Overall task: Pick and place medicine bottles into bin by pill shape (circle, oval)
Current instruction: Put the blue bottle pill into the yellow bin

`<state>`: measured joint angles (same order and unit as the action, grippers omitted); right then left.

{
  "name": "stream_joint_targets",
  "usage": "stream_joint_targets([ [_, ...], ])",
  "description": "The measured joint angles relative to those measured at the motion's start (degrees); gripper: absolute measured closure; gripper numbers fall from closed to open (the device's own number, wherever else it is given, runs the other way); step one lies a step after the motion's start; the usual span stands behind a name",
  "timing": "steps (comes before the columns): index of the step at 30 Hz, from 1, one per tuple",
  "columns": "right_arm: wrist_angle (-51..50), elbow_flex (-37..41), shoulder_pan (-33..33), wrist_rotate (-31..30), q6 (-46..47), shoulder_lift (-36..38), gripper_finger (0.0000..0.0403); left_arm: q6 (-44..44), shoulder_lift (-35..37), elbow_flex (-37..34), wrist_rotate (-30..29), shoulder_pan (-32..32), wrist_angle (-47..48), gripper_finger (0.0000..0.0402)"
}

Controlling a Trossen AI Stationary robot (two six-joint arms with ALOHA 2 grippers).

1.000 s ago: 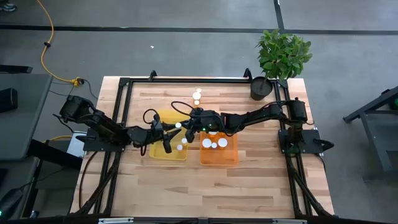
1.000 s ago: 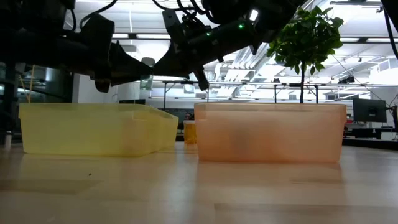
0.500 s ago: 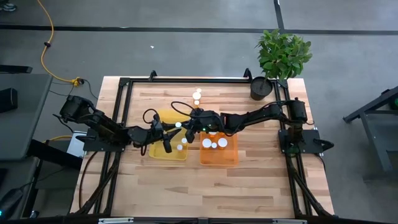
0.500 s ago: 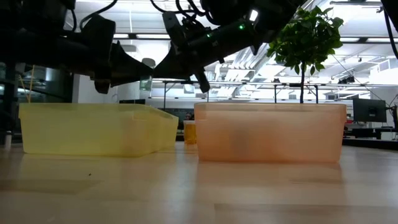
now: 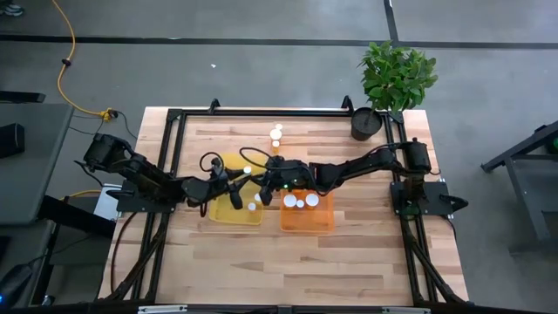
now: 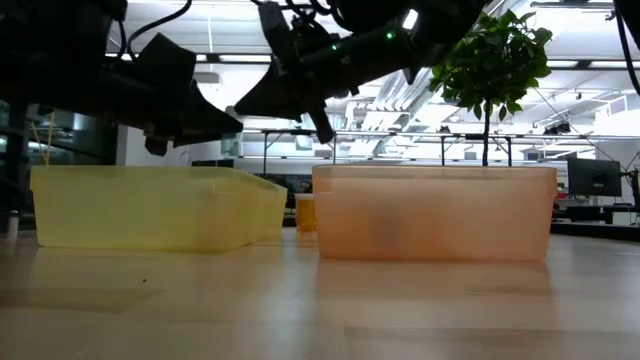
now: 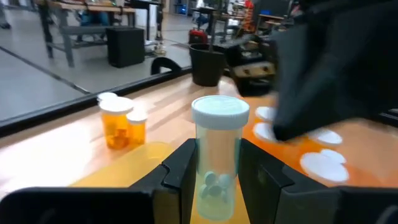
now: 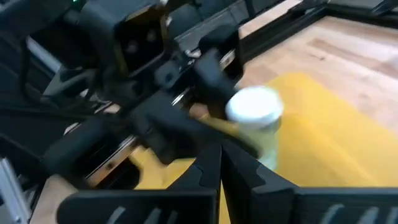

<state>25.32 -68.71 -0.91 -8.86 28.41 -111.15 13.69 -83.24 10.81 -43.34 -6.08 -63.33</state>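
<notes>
Left wrist view: a clear, cylindrical medicine bottle [image 7: 219, 158] with a ribbed white cap is gripped upright between the two dark, angular fingers of the left gripper [image 7: 214, 177]; small round pale pills are seen through its wall at the bottom. Beneath it, the smooth translucent yellow tray [image 7: 127, 163] is seen. Beside that, flat round white caps [image 7: 322, 163] of bottles are seen inside the glossy orange tray [image 7: 373, 177]. Farther off, three orange translucent bottles [image 7: 119, 121] with white caps are stood touching on the pale wooden table [image 7: 168, 102], and a dark tapered plant pot [image 7: 206, 63] is placed near the table's black metal edge rail.

From the right wrist view, the right gripper [image 8: 221, 165] is seen with its matte black fingers pressed together on nothing, just short of the held bottle's white cap above the yellow tray.

From the high view, both grippers are met over the inner edge of the yellow tray, the orange tray is set just beside it, and the leafy green plant [image 5: 397, 74] is stood at the far right corner.
</notes>
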Motion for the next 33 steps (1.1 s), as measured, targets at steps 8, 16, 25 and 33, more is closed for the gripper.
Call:
stream_joint_targets([
  [8,-0.87,0.00,0.13,-0.47,-1.57,0.01,0.0403,0.66,0.00,0.00,5.41,2.00,0.13,0.0310],
  [16,-7.12,0.02,0.50,-0.91,-3.33,0.20,0.0403,-1.85,0.00,0.04,6.50,1.99,0.15,0.0310],
  [25,-10.24,-1.84,0.15,-5.85,-5.57,0.15,0.0403,-0.30,0.07,2.41,6.88,2.07,5.07,0.0310],
  [33,-20.98,-7.79,0.28,-11.35,-8.74,0.31,0.0403,-2.27,2.02,2.73,8.91,1.75,6.16,0.0310],
])
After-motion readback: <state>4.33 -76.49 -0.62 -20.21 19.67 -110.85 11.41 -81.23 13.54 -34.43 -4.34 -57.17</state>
